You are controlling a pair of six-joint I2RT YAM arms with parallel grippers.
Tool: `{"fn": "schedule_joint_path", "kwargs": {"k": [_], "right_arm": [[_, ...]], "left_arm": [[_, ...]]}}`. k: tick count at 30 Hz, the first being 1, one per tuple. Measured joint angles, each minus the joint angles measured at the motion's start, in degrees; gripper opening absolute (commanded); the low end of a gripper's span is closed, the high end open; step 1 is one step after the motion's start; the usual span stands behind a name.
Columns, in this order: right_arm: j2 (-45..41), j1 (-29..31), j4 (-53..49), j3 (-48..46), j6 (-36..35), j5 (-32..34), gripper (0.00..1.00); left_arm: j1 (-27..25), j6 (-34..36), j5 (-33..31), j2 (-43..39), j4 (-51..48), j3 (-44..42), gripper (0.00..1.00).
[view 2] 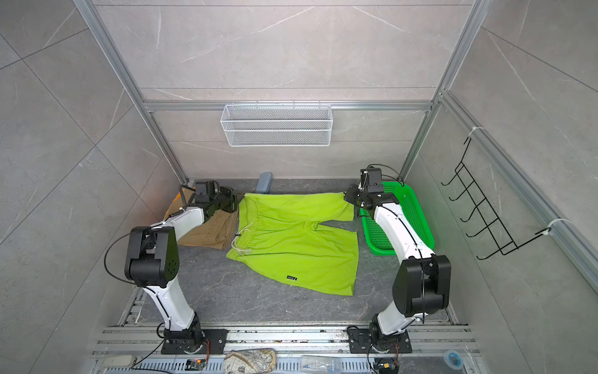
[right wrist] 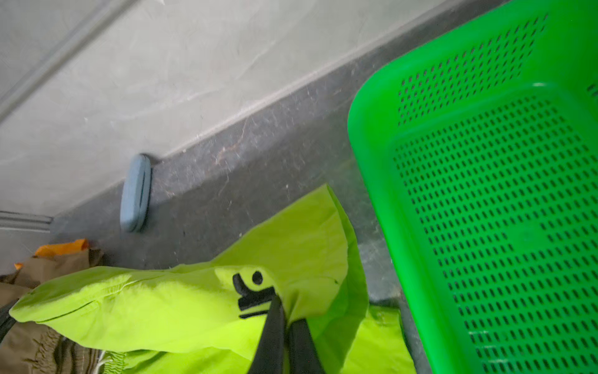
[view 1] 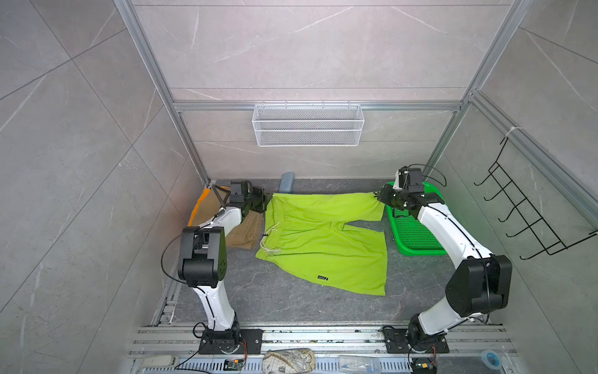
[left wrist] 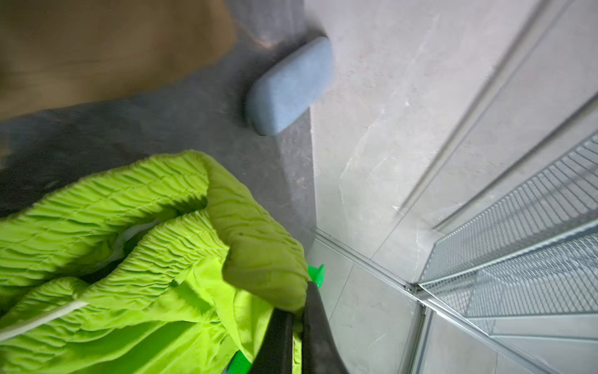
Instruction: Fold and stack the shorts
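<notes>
Left wrist view: left pincer [left wrist: 296,315] clenched on the waistband of the lime shorts [left wrist: 129,210]; top external views: right pincer [right wrist: 286,317] grips the far leg hem (edge stretched left to right); rest lies nearer.

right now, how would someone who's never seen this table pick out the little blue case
Find the white wire basket hung on the back wall; below its left half, where the dark table meets that wall, a small case is propped up. It sits just behind the lime green shorts, and it alone is hard, rounded and dusty blue among cloth.
</notes>
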Motion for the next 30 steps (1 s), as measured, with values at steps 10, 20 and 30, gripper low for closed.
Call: {"fn": "schedule_joint_path", "kwargs": {"k": [10, 20, 30], "right_arm": [[-13.0, -0.5, -1.0, -6.3, 0.5, -2.4, 0.00], [-23.2, 3.9, -3.7, -34.9, 4.3, -6.2, 0.00], [-9.0, 9.5, -4.5, -36.1, 5.4, -5.4, 0.00]], "left_arm": [[-0.1, 9.6, 4.3, -3.1, -7.1, 2.8, 0.00], [1.7, 26.1, 2.8, -20.1, -20.5, -17.6, 0.00], [3.0, 30.8, 2.5, -19.5, -21.5, -29.9, 0.00]]}}
